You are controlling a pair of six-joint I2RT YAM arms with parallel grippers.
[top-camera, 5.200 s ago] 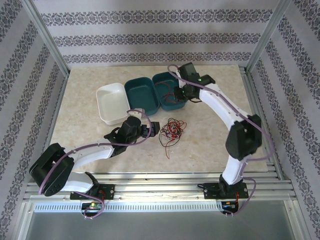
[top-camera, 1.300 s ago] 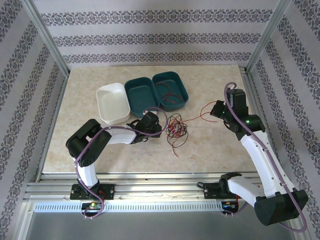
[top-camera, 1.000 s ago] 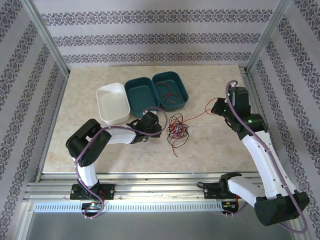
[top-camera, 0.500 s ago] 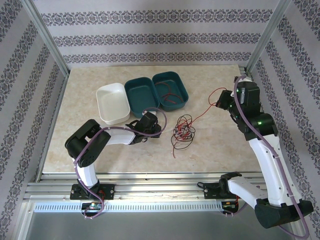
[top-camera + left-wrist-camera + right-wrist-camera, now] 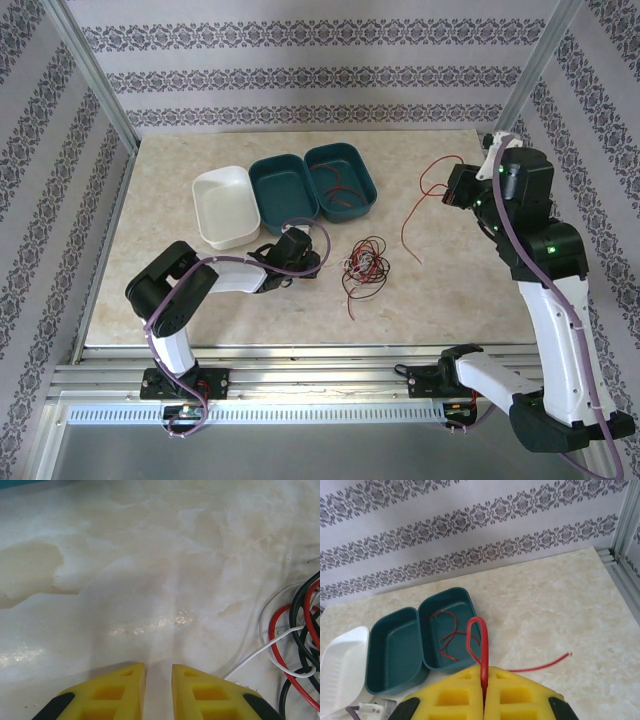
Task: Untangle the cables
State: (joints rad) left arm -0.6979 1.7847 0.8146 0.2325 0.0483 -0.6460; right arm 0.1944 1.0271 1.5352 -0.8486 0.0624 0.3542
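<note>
I have my right gripper (image 5: pixel 455 190) closed on a single red cable (image 5: pixel 406 225), lifted above the right side of the table (image 5: pixel 180 290) and well apart from the bundle of cables (image 5: pixel 365 265), which lies on the marble-patterned top near the middle. My left gripper (image 5: pixel 312 262) sits low just left of that bundle, its yellow fingers parted by a narrow slit with bare table between the tips. Beyond the bundle stand a white bin (image 5: pixel 225 205), a middle teal bin (image 5: pixel 285 190) and a right teal bin (image 5: pixel 352 168), touching side by side. A white strand runs from the bundle towards the left gripper, and the red cable's tail is between the bundle and the right gripper. Patterned walls and an aluminium frame close the table in. From above, the red cable loops at my right gripper and then trails toward the near left, its free end pointing at the near edge. I cannot tell whether that end touches the table. My right wrist view shows the pinch itself: the red cable (image 5: pixel 485 652) rises as a loop from between the shut fingers of the right gripper (image 5: pixel 484 672), and red strands (image 5: pixel 447 637) lie in the right teal bin (image 5: pixel 432 642). My left wrist view shows the left gripper (image 5: pixel 158 667) and the bundle's red, black and white strands (image 5: pixel 270 627) up close. The bundle is roughly round, with one strand trailing toward the near edge.
</note>
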